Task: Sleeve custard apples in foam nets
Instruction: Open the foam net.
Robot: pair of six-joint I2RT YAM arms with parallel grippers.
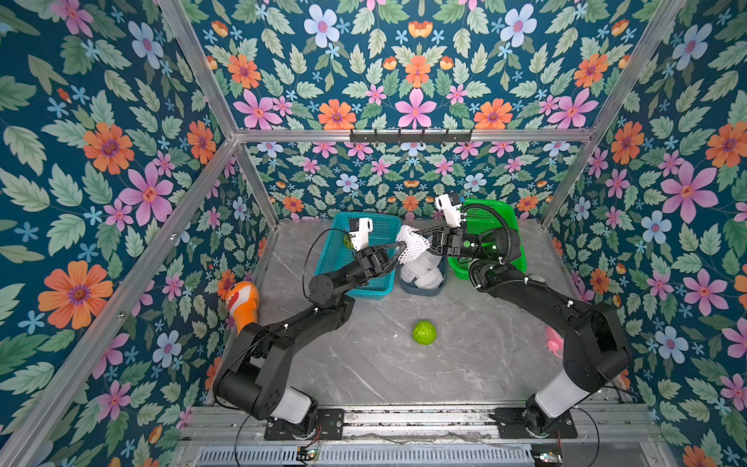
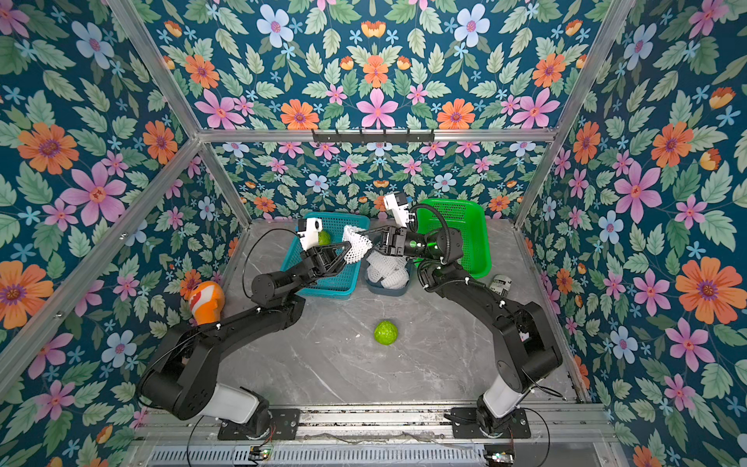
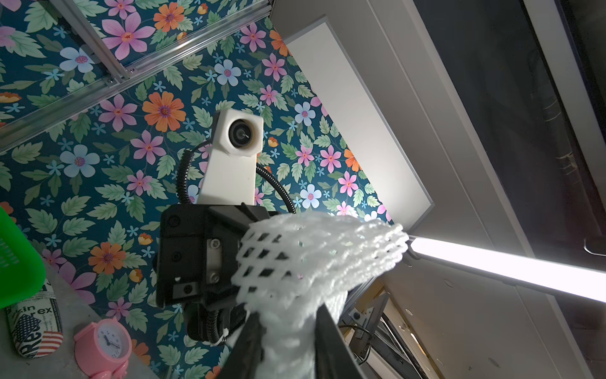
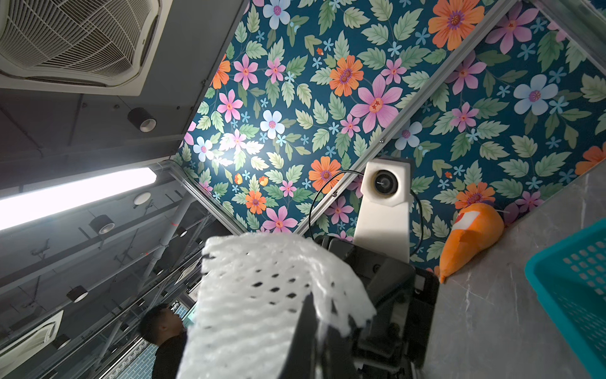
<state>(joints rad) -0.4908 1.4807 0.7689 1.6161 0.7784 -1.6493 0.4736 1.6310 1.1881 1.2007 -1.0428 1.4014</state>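
Note:
A white foam net (image 1: pixel 414 242) (image 2: pixel 357 242) hangs stretched between both grippers above the grey bin. My left gripper (image 1: pixel 400 247) (image 3: pixel 288 315) is shut on one end of the foam net (image 3: pixel 321 249), which fills the gap between its fingers (image 3: pixel 331 341). My right gripper (image 1: pixel 418 233) (image 4: pixel 314 305) is shut on the opposite rim of the foam net (image 4: pixel 255 295). One bumpy green custard apple (image 1: pixel 424 332) (image 2: pixel 385 332) lies alone on the table in front. Another custard apple (image 2: pixel 324 237) sits in the teal basket, half hidden by the left wrist camera.
The teal basket (image 1: pixel 335 258) stands at the back left and a green basket (image 1: pixel 491 214) at the back right. Between them a grey bin (image 1: pixel 422 291) holds more foam nets. An orange fish plush (image 1: pixel 242 301), a pink clock (image 3: pixel 103 344) and a printed can (image 2: pixel 501 283) lie along the walls.

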